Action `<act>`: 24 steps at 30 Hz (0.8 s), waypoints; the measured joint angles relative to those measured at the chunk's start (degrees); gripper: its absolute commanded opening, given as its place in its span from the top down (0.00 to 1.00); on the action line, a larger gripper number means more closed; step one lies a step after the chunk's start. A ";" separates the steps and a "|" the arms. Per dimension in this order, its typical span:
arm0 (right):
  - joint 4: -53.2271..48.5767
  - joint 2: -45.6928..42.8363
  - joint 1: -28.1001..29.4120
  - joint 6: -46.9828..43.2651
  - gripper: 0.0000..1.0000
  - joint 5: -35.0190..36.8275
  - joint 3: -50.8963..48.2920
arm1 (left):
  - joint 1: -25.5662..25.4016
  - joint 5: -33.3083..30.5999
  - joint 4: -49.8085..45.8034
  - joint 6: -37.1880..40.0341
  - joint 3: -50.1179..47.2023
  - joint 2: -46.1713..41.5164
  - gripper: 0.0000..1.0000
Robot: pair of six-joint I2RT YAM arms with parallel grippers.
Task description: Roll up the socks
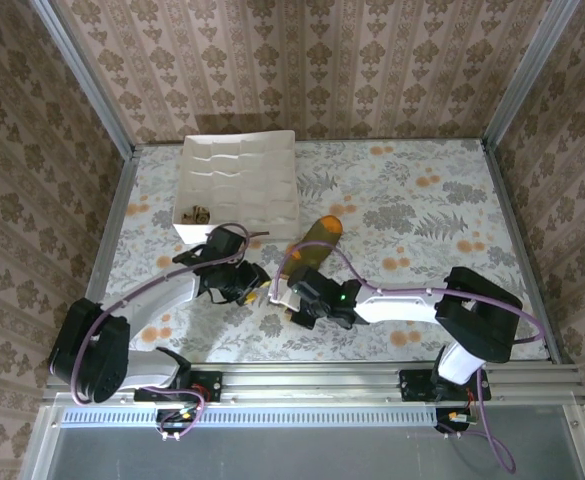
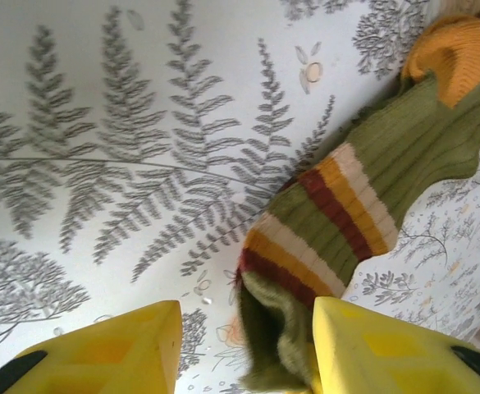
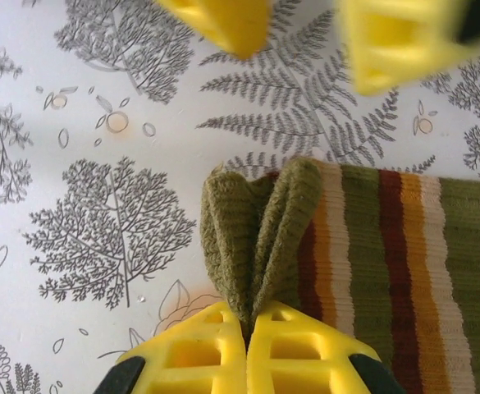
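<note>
The right gripper (image 3: 245, 322) is pinching the olive sock (image 3: 404, 263) at its folded cuff, jaws closed. The left gripper (image 2: 244, 328) is standing open, the cuff lying beyond its fingertips.

Left arm (image 1: 167, 292), right arm (image 1: 402, 303): same build. Glossy white link shells, bulky black joint housings (image 1: 92, 355). Thin purple cable (image 1: 230, 226) along each, standing off in loops near wrist and base. Small green light (image 1: 342, 296) on right wrist block. Black base plates (image 1: 187, 385) at near edge. Left gripper (image 2: 246, 308), right gripper (image 3: 246, 316): bright yellow plastic fingers (image 3: 198, 353), moulded with open grid pockets, black trim (image 3: 121, 377) at outer corners.
</note>
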 measured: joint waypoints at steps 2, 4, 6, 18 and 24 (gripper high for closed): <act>-1.66 0.22 -2.91 2.45 1.00 -4.61 1.16 | 0.13 0.07 -0.63 -0.04 -0.81 -0.83 0.59; -3.30 1.31 -5.55 4.50 1.00 -9.01 3.10 | 0.13 0.13 -0.66 -0.22 -1.60 -1.51 0.61; -4.59 2.89 -7.78 6.10 1.00 -13.03 5.16 | 0.07 0.13 -0.61 -0.48 -2.27 -2.16 0.62; -11.85 13.46 -15.08 11.87 1.00 -24.28 13.99 | -2.69 0.31 6.19 -2.64 -2.99 -1.53 0.60; -12.85 15.45 -15.54 13.18 1.00 -24.87 15.80 | -2.91 0.31 12.17 -4.59 -4.63 1.88 0.58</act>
